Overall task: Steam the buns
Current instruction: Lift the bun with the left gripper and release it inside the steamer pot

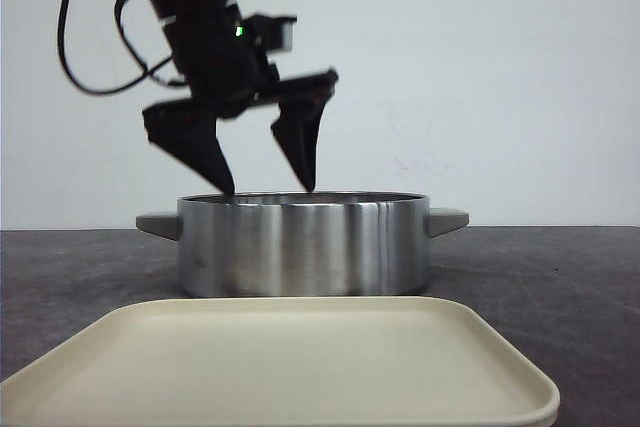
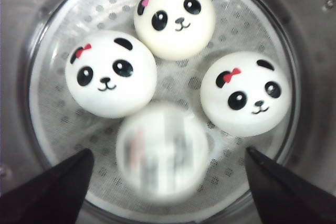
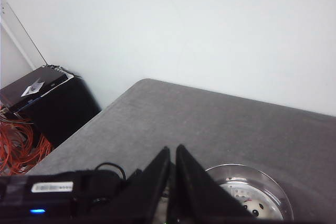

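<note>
In the front view, the left gripper (image 1: pixel 265 190) hangs at upper left of centre, its fingers spread wide and empty, tips just above the rim of the steel steamer pot (image 1: pixel 303 245) on the dark tabletop (image 1: pixel 560 277). A cream tray (image 1: pixel 280 362) fills the lower frame. The left wrist view shows the buns (image 2: pixel 110 74) inside the pot on a perforated white liner (image 2: pixel 176 82): three sharp panda faces and a fourth, blurred, at lower centre. The right gripper (image 3: pixel 173 182) has its fingers pressed together, holding nothing.
</note>
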